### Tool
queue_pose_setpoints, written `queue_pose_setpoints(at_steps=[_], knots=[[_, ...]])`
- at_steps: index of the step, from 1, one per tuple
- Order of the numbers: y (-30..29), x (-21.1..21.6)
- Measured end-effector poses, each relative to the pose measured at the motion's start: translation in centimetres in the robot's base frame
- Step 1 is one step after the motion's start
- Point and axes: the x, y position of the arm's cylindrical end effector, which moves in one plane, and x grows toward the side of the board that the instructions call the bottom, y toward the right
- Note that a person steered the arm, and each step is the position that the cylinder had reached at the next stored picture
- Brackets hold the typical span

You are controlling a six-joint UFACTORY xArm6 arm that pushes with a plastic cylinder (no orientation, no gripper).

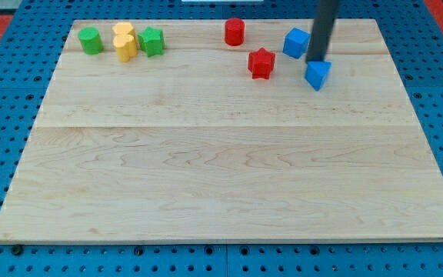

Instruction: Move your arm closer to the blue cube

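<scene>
Camera view: my tip sits between the blue cube, at the board's top right, and a blue triangular block. No jaws exist. Risk: overshooting would shove the cube or nudge the triangular block.

Just below my tip, nearly touching it, sits a blue wedge-shaped block. A red star lies near it to the view's left, with a red cylinder farther up-left. Well away along the wooden board's top-left edge stand a green star, two yellow blocks touching each other, and a green cylinder.
</scene>
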Motion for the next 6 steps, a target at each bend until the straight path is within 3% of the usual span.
queue_pose_setpoints(at_steps=[1,2,3,4,5,6], knots=[[0.2,2.1],[-3.1,7.8],[0.8,2.2],[3.3,-5.9],[-5.2,-8.5],[-9.5,-6.0]])
